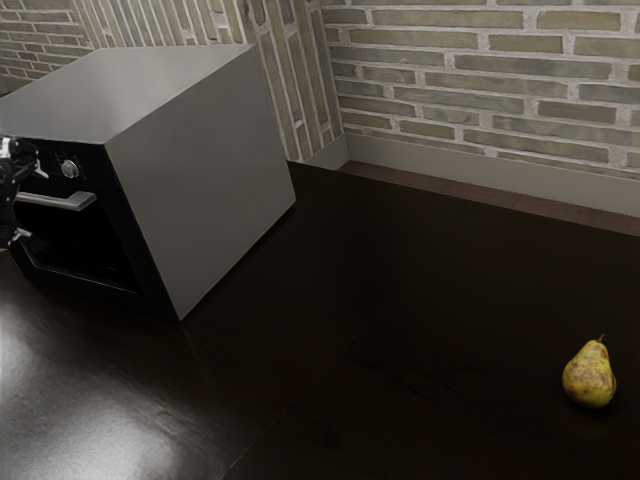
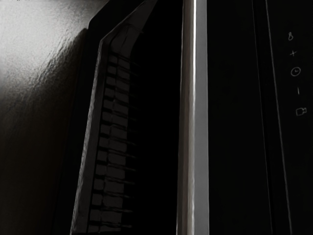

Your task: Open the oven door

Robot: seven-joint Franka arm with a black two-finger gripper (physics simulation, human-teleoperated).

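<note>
- Exterior view: the gripper (image 1: pixel 22 205) is at nine o'clock, in front of the oven (image 1: pixel 215 170), its fingers well parted.
- The handle (image 1: pixel 65 203) of the door (image 1: pixel 130 250) lies level with the gap: one finger toward its eleven o'clock, the other toward its seven. Nothing looks gripped; I can't tell whether either finger touches the handle.
- The door is shut, at nine o'clock.
- The knob (image 1: pixel 70 169) sits at twelve o'clock from the handle.
- A pear (image 1: pixel 590 376) stands at four o'clock on the table (image 1: pixel 400 300).

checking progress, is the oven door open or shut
Shut: in the exterior view the oven door lies flush, its handle just below the knob.
</note>
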